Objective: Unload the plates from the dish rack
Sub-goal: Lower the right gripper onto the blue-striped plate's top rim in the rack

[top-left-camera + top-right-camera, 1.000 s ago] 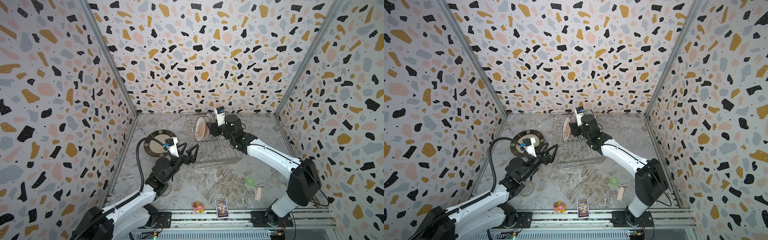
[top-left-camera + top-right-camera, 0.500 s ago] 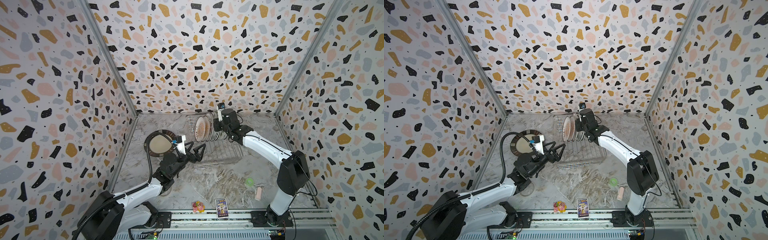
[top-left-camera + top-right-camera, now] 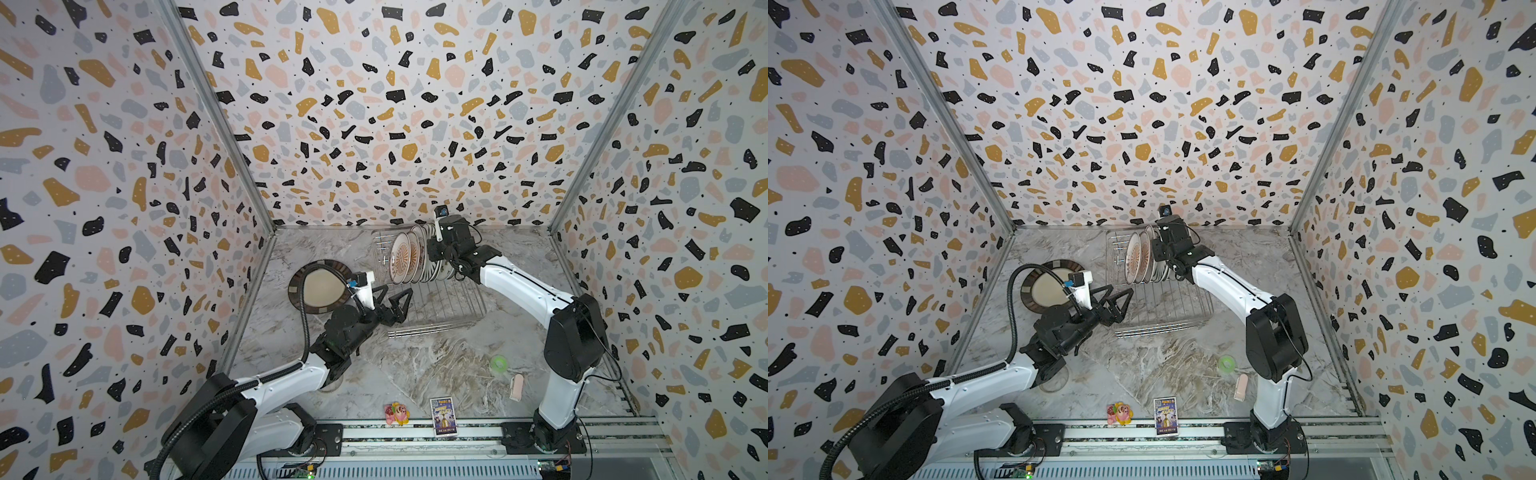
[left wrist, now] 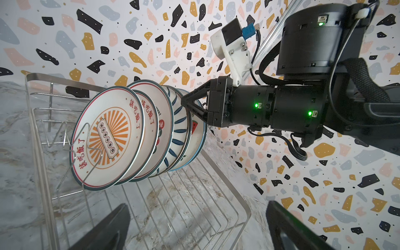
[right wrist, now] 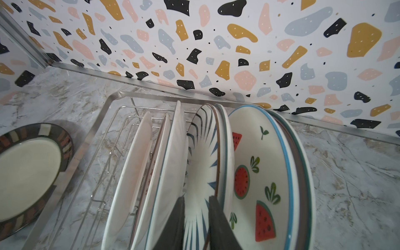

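The right gripper is down among the standing plates in the dish rack. Jaws narrow, astride the upper rim of the striped plate: one finger on its face, one behind it. Whether they have closed on it, and how firm the bite is, I cannot tell. Packing is tight. The watermelon plate sits just outside one finger and a white-backed plate just outside the other, all leaning the same way, touching or nearly so. Likely trouble: a lift not kept along the plate's own plane would scrape a neighbour or drag it up with a finger. The hold will be a single pinch on a glazed rim, so the plate may pivot between the pads, or slip and drop back onto the wires and chip. If its lower edge catches in the grid, the light rack may tip or slide with it. With one plate out of mid-row, those leaning on it could fall into the gap. The left gripper hangs wide open and empty at the edge of the rack's bare end, the plates well beyond its fingertips. The brown-rimmed plate lies flat on the table beside it, outside the rack. A carry toward that plate would pass close to this arm, so there is a clash risk.
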